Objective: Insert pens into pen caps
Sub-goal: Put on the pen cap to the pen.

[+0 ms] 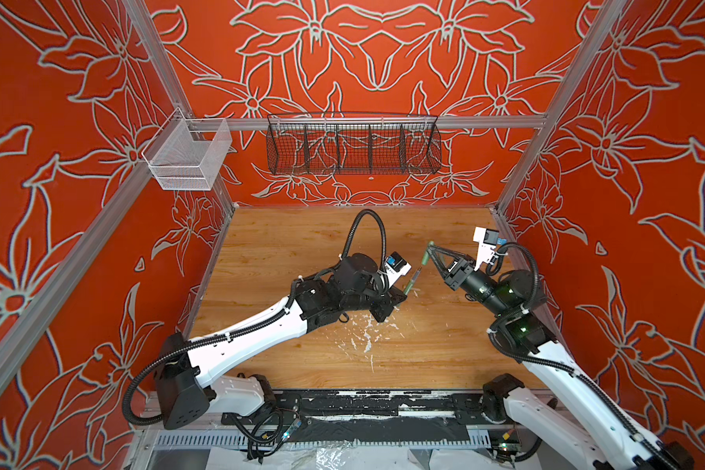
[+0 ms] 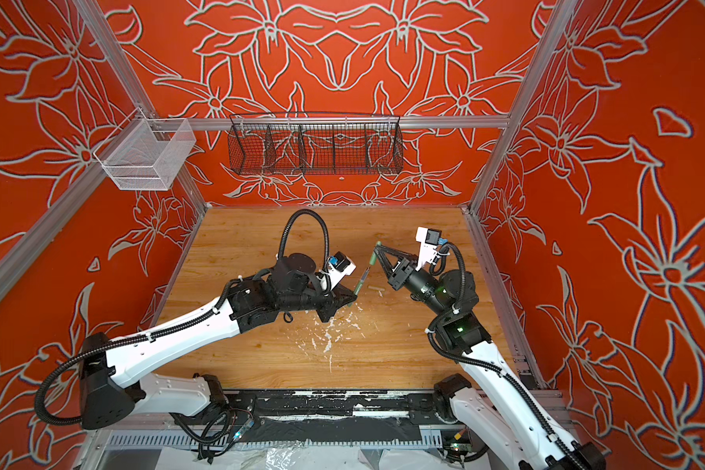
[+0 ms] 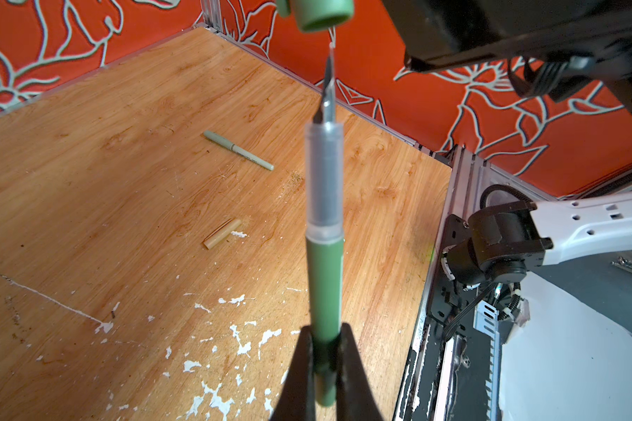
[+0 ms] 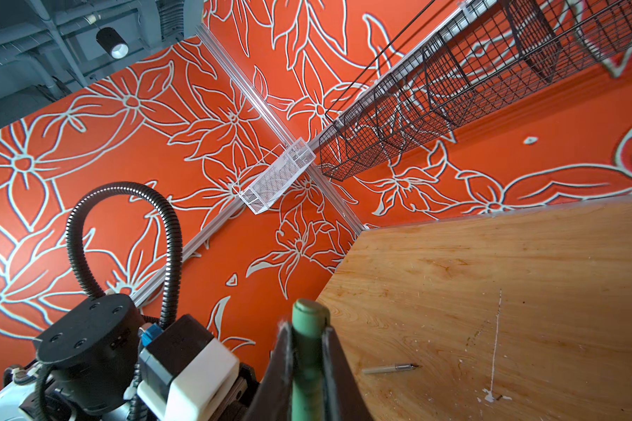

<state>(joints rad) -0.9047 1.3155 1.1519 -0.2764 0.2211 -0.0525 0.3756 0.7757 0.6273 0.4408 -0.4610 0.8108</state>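
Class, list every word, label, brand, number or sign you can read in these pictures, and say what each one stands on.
No text can be read in any view.
pale pen lying on the table: dark marks along its barrel, perhaps print, too small to read.
green pen in the left gripper: no lettering shows.
green cap in the right gripper: no lettering shows.

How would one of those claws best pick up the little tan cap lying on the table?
Probably across its middle, from straight above: the tan cap lies flat on its side on the table, clear of other things, so jaws can close on its long sides, leaving the ends free.
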